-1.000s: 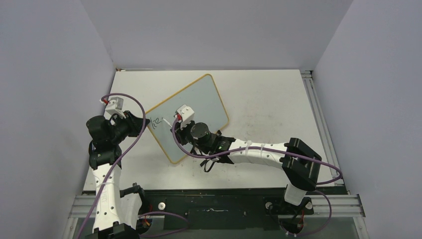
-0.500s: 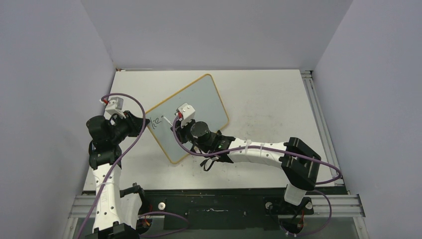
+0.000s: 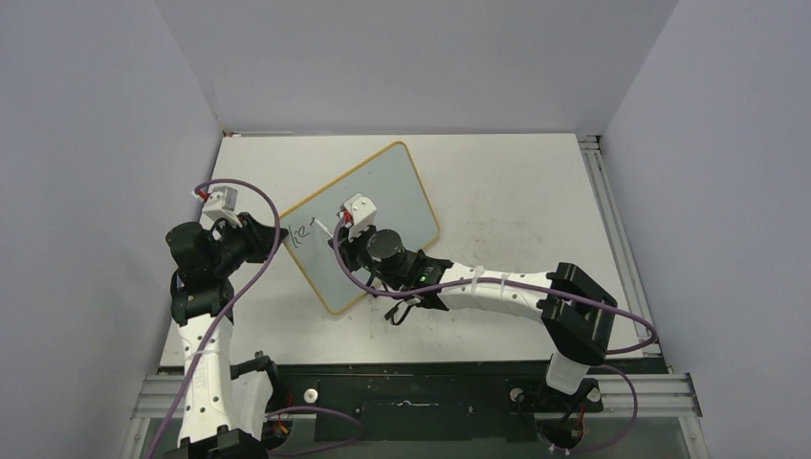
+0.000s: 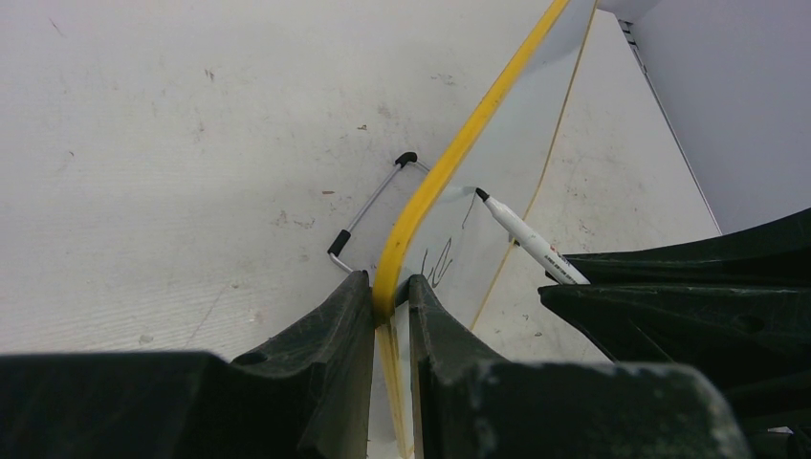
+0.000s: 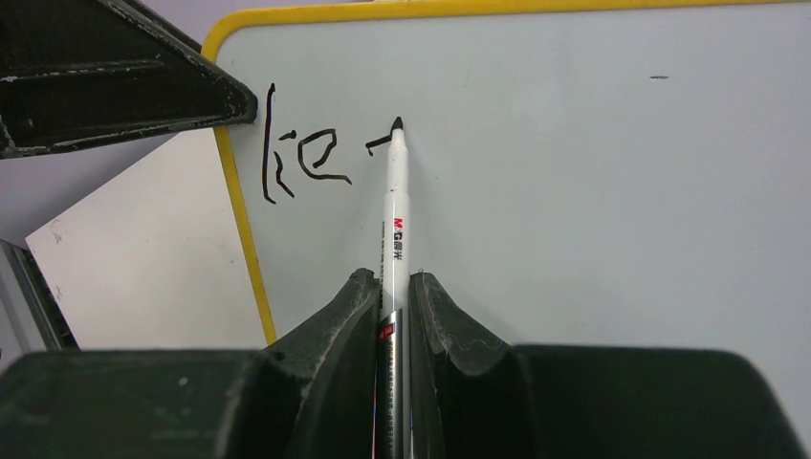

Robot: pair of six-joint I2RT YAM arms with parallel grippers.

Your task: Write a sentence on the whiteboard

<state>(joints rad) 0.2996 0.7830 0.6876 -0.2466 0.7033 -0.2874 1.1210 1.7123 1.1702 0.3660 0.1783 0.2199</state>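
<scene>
On scuffed white desk (image 3: 516,201), between lilac walls (image 3: 402,57): whiteboard (image 3: 392,191) lay angled; left fingers (image 4: 335,335) pinched its edge, right fingers (image 5: 344,325) clamped marker (image 5: 395,210).

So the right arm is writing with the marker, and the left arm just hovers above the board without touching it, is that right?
Not quite. The left jaws are not hovering: they are shut on the yellow rim of the whiteboard, as the left wrist view shows. The right jaws do hold the marker, with its tip on the board.
</scene>
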